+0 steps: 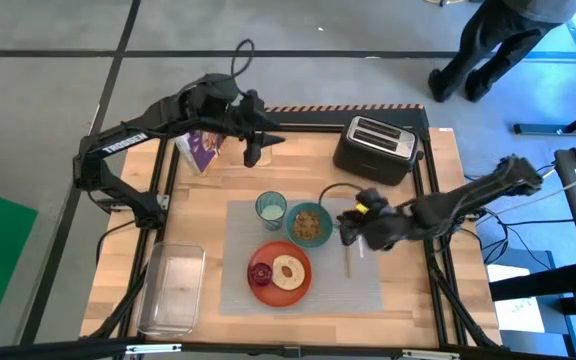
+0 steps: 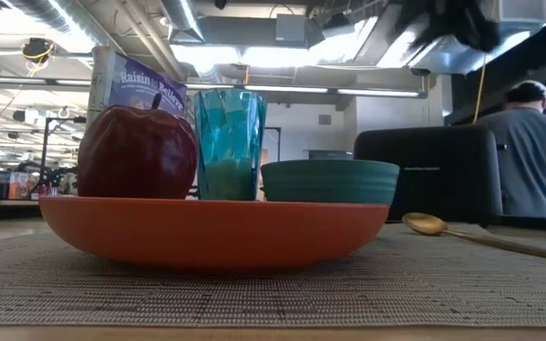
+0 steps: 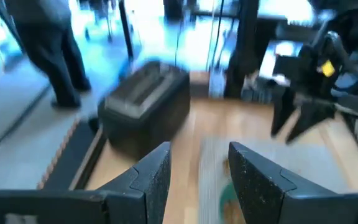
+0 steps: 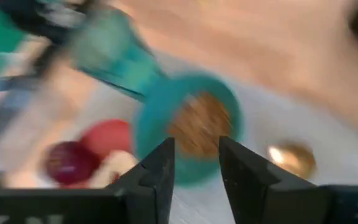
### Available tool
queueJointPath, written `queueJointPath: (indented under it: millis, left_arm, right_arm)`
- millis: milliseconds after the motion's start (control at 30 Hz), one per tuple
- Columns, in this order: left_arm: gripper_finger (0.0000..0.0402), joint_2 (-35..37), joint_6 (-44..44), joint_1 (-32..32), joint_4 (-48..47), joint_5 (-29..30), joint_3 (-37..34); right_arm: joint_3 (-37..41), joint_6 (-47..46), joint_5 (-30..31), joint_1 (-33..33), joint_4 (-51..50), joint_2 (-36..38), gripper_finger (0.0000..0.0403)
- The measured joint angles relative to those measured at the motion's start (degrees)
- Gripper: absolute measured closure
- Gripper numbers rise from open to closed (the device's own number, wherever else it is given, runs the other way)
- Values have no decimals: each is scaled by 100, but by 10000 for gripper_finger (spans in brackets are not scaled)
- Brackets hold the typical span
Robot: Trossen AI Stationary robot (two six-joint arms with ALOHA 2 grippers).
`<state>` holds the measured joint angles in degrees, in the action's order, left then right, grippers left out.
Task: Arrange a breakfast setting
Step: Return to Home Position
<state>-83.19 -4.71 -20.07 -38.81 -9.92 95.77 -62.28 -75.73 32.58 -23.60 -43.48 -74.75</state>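
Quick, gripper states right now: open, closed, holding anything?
Left gripper: open, empty, over the wooden table back.
Right gripper: open, empty, beside the round teal bowl.

Left arm (image 1: 183, 108): dark, nearly black links with rounded joints; white lettering (image 1: 128, 138) runs along one link.
Right arm (image 1: 468, 195): the same dark colour; one long slim link and a thicker block at the wrist.
Left gripper (image 3: 199, 149): two dark fingers (image 3: 145, 180) with a finely speckled surface, wide at the base and narrower at the angled tips.
Right gripper (image 4: 196, 143): two dark fingers (image 4: 247, 180) of the same wedge shape; a small yellow mark (image 1: 365, 208) on its body.
Cables: one thin black cable (image 1: 243, 52) makes a loop by the left arm; more black cables (image 1: 503, 240) lie near the base of the right arm.
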Motion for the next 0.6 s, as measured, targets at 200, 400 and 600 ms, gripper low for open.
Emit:
queueJointPath:
  millis: [200, 400, 600]
  left_arm:
    - [248, 33, 511, 253, 665, 289, -2]
    - [294, 32, 564, 501, 1901, 7, -2]
    - [385, 98, 567, 561, 2271, -383, 0]
  right_arm:
    - [0, 3299, -304, 204, 1848, 988, 324]
    - [-2, 5529, -1761, 849, 3217, 1487, 386]
    - [-2, 6280, -3616, 1725, 3351, 1872, 398]
